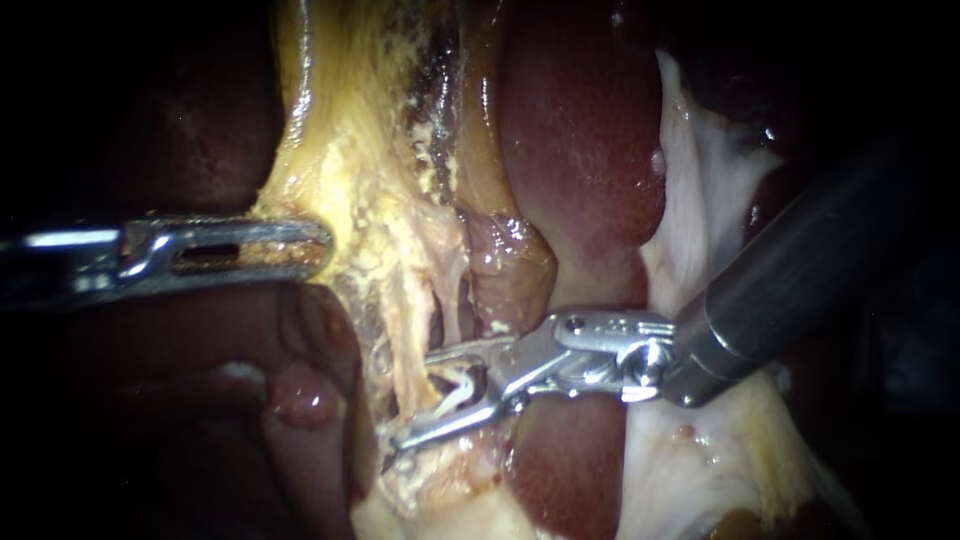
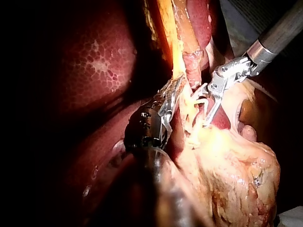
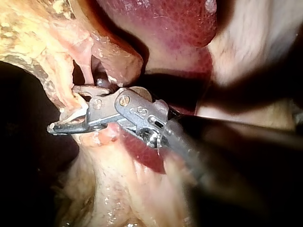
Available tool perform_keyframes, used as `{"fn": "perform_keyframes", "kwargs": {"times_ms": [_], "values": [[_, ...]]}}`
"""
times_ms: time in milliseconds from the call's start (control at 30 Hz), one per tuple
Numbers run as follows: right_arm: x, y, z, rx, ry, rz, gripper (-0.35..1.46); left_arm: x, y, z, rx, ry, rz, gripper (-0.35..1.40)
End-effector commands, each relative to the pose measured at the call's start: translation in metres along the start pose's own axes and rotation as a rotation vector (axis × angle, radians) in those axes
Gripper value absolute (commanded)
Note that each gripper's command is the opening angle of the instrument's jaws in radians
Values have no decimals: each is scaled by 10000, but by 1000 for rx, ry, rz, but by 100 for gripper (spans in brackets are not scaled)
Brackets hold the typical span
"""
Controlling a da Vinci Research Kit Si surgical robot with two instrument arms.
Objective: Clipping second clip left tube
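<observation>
yellow tissue is gripped in the left instrument's jaws; a white clip is held between the right instrument's wide jaws.

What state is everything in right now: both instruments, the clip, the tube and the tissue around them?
Left instrument: jaws shut on the edge of the yellow fatty tissue.
Right instrument: jaws apart, holding the clip.
Clip: white, open, not yet squeezed.
Tube: intact, running down to the right instrument's jaws.
Liver: exposed, not gripped.
</observation>
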Motion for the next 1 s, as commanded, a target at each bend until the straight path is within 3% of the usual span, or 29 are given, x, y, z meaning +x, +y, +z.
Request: {"fn": "perform_keyframes", "kwargs": {"times_ms": [33, 467, 633, 700, 1000], "values": [[-1, 0, 1, 5, -3, 2, 46, 0, 1, 0, 1, 0, 0, -35], [-8, 4, 16, 11, -8, 4, 37, 0, 4, 3, 1, 0, 1, -35], [-7, 4, 16, 15, -8, 22, 4, 1, 5, 4, 1, 0, 1, -35], [-7, 4, 14, -5, -2, 23, -31, 1, 5, 4, 1, 0, 1, -35], [-5, 9, 7, -17, 5, 50, -35, 1, 4, 4, 1, 0, 1, -35]]}}
